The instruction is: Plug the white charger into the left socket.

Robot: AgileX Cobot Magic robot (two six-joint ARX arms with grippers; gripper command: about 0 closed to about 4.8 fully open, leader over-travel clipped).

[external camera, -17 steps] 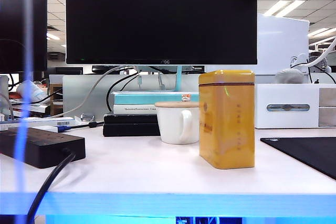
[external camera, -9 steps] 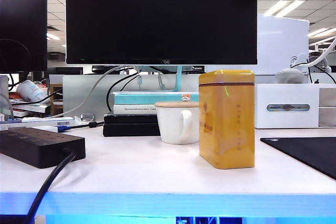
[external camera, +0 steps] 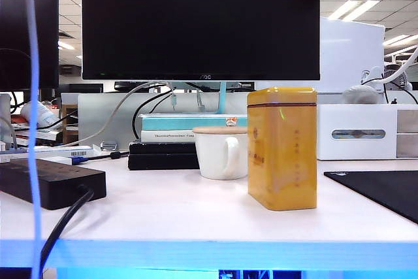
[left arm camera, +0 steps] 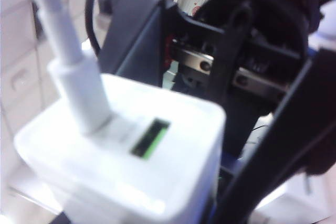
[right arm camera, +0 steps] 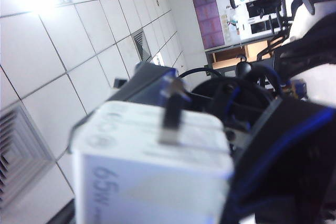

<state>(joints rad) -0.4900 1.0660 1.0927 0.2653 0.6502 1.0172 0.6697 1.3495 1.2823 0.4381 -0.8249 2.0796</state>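
The white charger (left arm camera: 136, 171) fills the left wrist view, cable end and a green-lit port towards the camera, sitting in my left gripper (left arm camera: 149, 205), which is shut on it. In the right wrist view the same charger (right arm camera: 152, 177) shows a metal prong (right arm camera: 170, 116) and sits between the jaws of my right gripper (right arm camera: 156, 205); whether they clamp it does not show. Its thin white cable (external camera: 32, 96) hangs down the left of the exterior view. The black power strip (external camera: 46, 181) lies at the table's left; its socket openings show faintly from this low angle. Neither gripper appears in the exterior view.
A white mug (external camera: 221, 153) and a yellow tin (external camera: 282, 148) stand mid-table before the monitor (external camera: 200, 21). A black mat (external camera: 385, 191) lies at the right, a white box with a grey slot (external camera: 358, 133) behind it. The strip's thick black cord (external camera: 62, 227) drops over the front edge.
The white cable, a blur at the exterior view's left a second ago, left the view half a second ago and now hangs there again. Nothing on the table moved.
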